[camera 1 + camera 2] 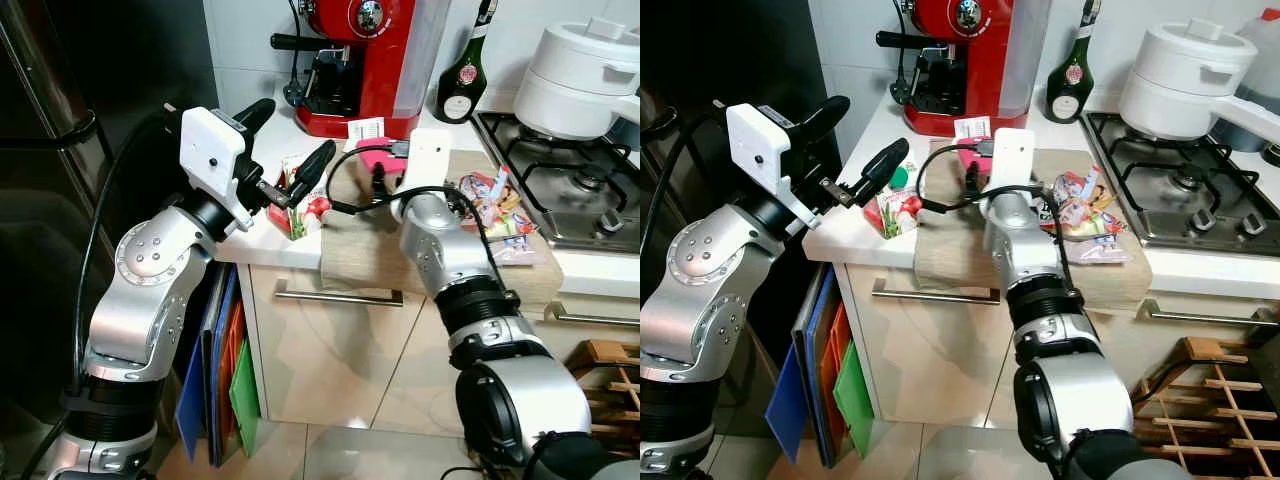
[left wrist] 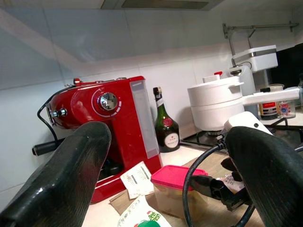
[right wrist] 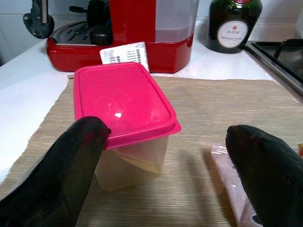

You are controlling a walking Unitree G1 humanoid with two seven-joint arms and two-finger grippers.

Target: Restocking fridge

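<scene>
Fridge (image 1: 60,200) stands dark at the robot's left, beside the counter (image 1: 865,225). Pink-lidded container (image 3: 124,111) waits on the mat; right tool (image 3: 165,156) spread wide before it, probably to grasp. Left tool (image 1: 290,150) hovers released above a snack packet (image 1: 892,212).
</scene>
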